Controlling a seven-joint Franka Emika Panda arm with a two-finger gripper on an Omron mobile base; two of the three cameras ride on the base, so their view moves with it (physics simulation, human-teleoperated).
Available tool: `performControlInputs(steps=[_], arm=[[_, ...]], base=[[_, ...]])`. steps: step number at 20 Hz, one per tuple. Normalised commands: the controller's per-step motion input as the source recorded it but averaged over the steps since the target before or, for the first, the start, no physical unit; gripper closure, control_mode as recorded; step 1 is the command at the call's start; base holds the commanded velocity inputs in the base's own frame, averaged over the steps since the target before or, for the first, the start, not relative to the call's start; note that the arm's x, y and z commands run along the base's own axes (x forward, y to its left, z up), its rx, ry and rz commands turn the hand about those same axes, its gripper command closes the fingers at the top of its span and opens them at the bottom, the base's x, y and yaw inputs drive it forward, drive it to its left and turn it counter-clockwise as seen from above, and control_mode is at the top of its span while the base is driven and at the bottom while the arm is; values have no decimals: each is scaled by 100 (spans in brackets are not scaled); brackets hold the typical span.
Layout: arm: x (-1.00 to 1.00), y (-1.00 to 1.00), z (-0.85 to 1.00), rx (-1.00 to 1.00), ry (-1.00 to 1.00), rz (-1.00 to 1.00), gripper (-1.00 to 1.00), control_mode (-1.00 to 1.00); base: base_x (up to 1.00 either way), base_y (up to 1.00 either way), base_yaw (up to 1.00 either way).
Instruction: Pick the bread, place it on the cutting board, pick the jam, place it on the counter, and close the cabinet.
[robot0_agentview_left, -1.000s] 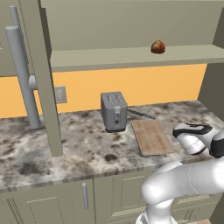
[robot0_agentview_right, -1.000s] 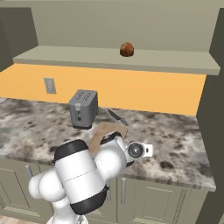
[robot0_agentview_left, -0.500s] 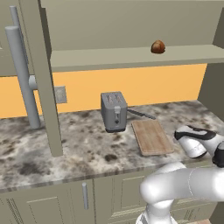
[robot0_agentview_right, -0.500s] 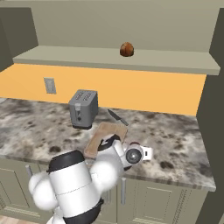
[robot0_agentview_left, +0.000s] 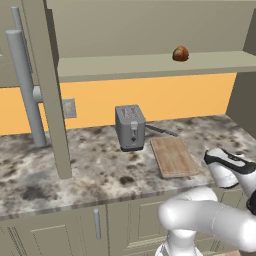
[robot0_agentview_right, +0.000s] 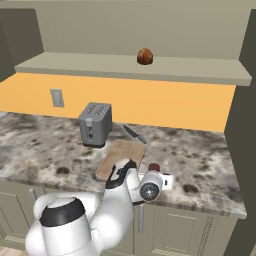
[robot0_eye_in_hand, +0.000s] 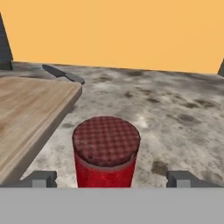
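The jam (robot0_eye_in_hand: 106, 151), a red jar with a chequered lid, stands upright on the counter (robot0_eye_in_hand: 175, 109) just right of the cutting board (robot0_eye_in_hand: 30, 109). My gripper (robot0_eye_in_hand: 111, 179) is open, with one fingertip on each side of the jar and a gap to it on both sides. From the right base view the jam (robot0_agentview_right: 154, 167) peeks out behind the hand, near the counter's front edge. The bread (robot0_agentview_left: 180, 53), a brown lump, sits on the shelf inside the cabinet (robot0_agentview_left: 150, 65), high above the cutting board (robot0_agentview_left: 172, 156). The cabinet door (robot0_agentview_left: 52, 85) stands open.
A grey toaster (robot0_agentview_left: 130, 127) stands left of the board, and a knife (robot0_agentview_left: 161, 131) lies behind it by the orange wall. The open door's long bar handle (robot0_agentview_left: 25, 85) hangs at the left. A wall outlet (robot0_agentview_right: 57, 97) sits left of the toaster.
The jaws have opened wide and let go of the jam, which now stands on the counter. The arm has shifted slightly right.
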Motion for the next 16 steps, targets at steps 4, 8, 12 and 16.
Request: performControlInputs(steps=[4, 8, 12, 16], arm=[[-2, 0, 38, 0, 0, -9, -100, -100], [-10, 0, 44, 0, 0, -8, -100, -100], [-22, 0, 44, 0, 0, -6, -100, -100], [-32, 0, 51, 0, 0, -5, -100, -100]], base=[[0, 0, 0], [0, 0, 0], [0, 0, 0], [0, 0, 0]])
